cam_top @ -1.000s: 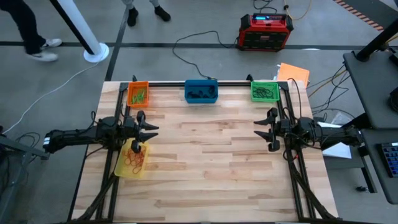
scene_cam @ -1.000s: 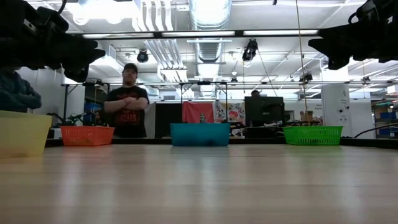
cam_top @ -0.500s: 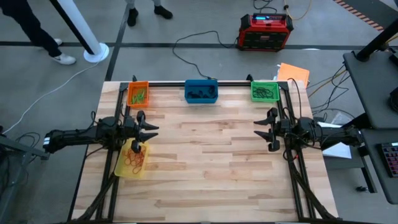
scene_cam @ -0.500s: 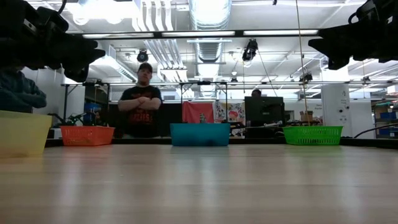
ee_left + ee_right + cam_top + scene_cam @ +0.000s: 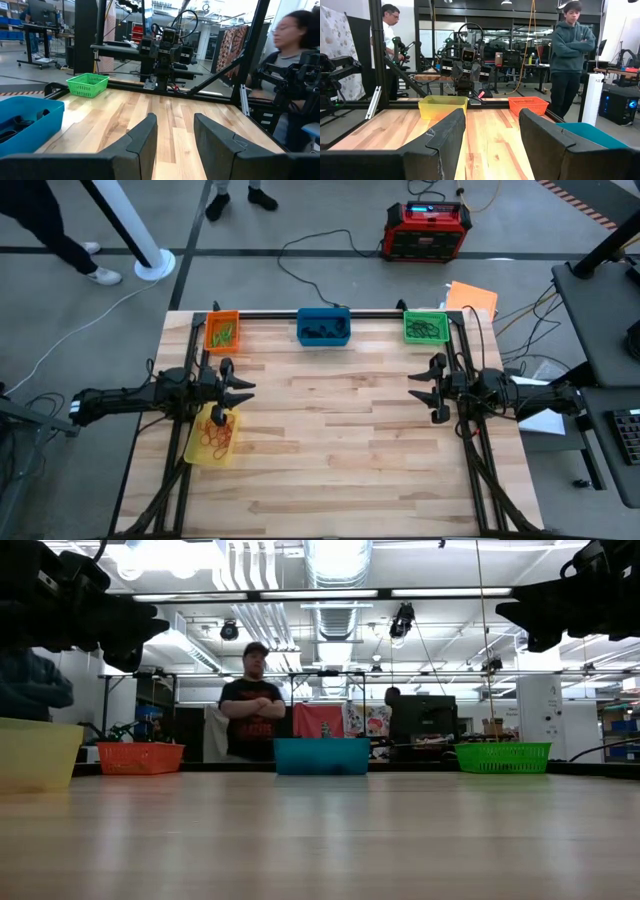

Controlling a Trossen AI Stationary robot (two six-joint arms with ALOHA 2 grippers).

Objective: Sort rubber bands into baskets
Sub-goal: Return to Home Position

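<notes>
Four baskets stand on the wooden table: an orange one [image 5: 222, 331] with green rubber bands at the far left, a blue one [image 5: 323, 326] with dark bands at the far middle, a green one [image 5: 426, 326] with dark bands at the far right, and a translucent yellow one [image 5: 213, 435] with red-brown bands at the left edge. My left gripper [image 5: 247, 386] hovers open and empty above the yellow basket's far end. My right gripper [image 5: 414, 386] hovers open and empty near the table's right edge.
A red-and-black power box [image 5: 427, 230] and cables lie on the floor beyond the table. A black frame [image 5: 330, 313] runs along the table's far and side edges. People stand in the room behind; one shows with folded arms in the low view [image 5: 254, 715].
Both arms have kept still. A person in the room behind the table has walked toward the right in the low view.
</notes>
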